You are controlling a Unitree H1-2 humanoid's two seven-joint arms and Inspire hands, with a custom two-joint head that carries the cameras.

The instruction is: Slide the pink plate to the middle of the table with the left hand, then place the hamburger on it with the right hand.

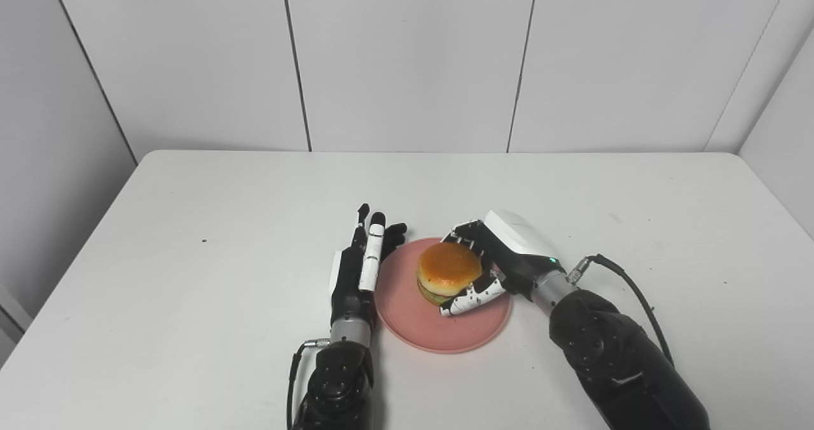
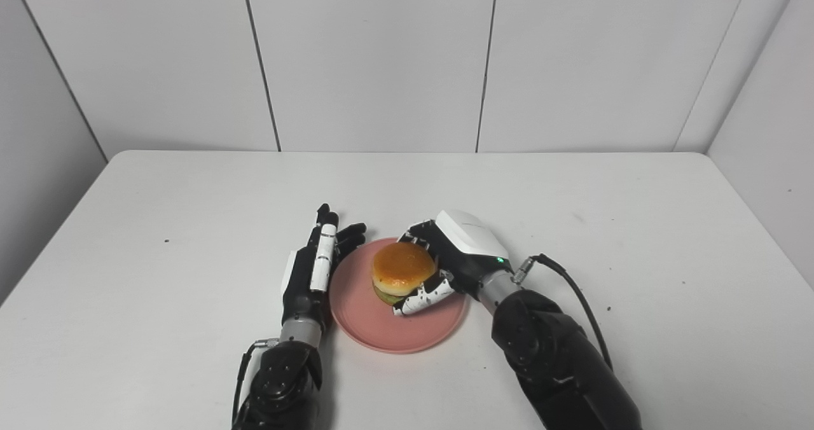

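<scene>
Nearest you, both dark forearms rise from the bottom edge, and your left hand [image 1: 360, 261] stands on edge just beside the left rim of the pink plate [image 1: 420, 325], fingers straight and held close together, gripping nothing; that flat, blade-like pose suits pushing a plate sideways, and it looks as if it now serves as a stop for the rim, though you cannot tell whether it actually touches. The plate lies roughly mid-table on the white table [image 1: 191, 239], so the slide appears done. A little farther in, your right hand [image 2: 455, 258] wraps the hamburger [image 2: 403, 271] from its right, thumb curled under the near side and fingers behind, holding it over the plate's middle. Whether the bun's base already rests on the plate is hidden. Judging from this, only the release remains.
</scene>
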